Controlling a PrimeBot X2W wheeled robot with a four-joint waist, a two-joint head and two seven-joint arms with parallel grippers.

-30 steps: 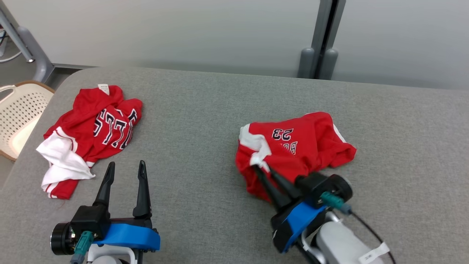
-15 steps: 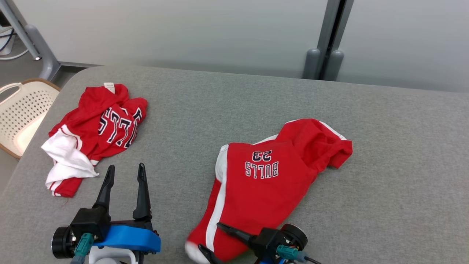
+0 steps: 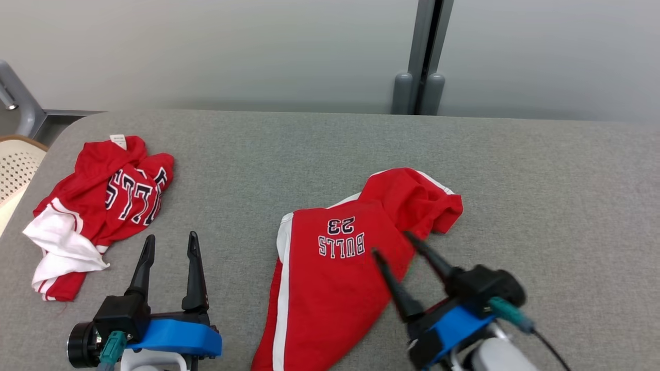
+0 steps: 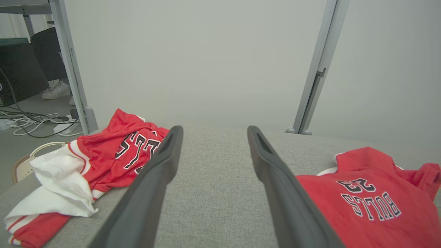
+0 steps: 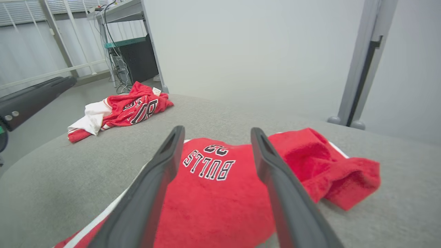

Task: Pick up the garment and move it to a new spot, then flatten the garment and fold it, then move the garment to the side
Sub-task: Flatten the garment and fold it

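The garment (image 3: 330, 293), red shorts with a white side stripe and "BULLS 23" lettering, lies on the grey table (image 3: 541, 175). Its near part is stretched flat toward the front edge and its far right end (image 3: 428, 201) is bunched. My right gripper (image 3: 391, 243) hovers open over the garment's right side, nothing between its fingers. In the right wrist view the right gripper (image 5: 217, 130) points across the garment (image 5: 213, 203). My left gripper (image 3: 171, 237) rests open at the lower left, well left of the garment. The left wrist view shows the left gripper (image 4: 214, 129) over bare table, the garment (image 4: 365, 210) to its right.
A second red and white garment (image 3: 98, 206) lies crumpled at the table's left end, also seen as a crumpled heap (image 4: 113, 155) and a far heap (image 5: 127, 106). A pale perforated basket (image 3: 13, 165) stands beyond the left edge. A grey post (image 3: 420, 77) rises behind the table.
My right gripper dragged the garment toward the front edge, opened and let it go, then rose back over it. The garment went from bunched to stretched out. The camera shifted too.
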